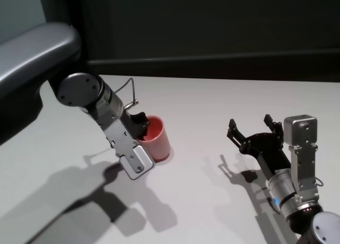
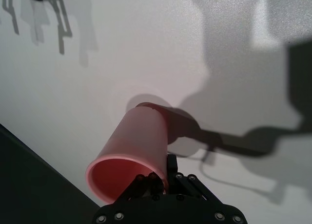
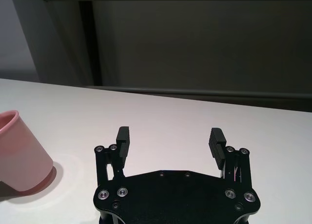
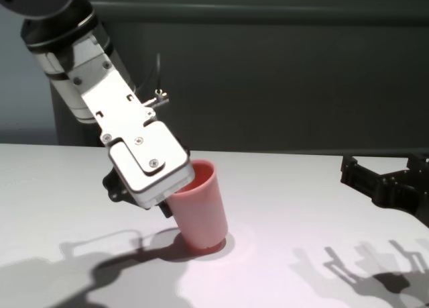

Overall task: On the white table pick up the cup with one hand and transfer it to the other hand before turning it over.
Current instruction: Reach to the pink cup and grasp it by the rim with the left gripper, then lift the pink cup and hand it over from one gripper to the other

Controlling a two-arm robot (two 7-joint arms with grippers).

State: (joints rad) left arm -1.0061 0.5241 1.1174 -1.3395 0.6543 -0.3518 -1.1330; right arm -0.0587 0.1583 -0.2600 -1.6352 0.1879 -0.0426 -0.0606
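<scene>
White surface (image 1: 212,106) fills the head view under a dark wall. Left of centre, the pink cup (image 1: 158,139) stands on it, tilted, its rim pinched between the left gripper's (image 1: 142,128) closed fingers. At lower right, the right gripper (image 1: 254,128) hovers, fingers spread wide, empty.

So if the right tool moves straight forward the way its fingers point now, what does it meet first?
Probably nothing: the open right tool points across bare white table toward the dark wall. The cup, pinched at its rim by the left tool, sits off to its side, though depth is hard to judge.
</scene>
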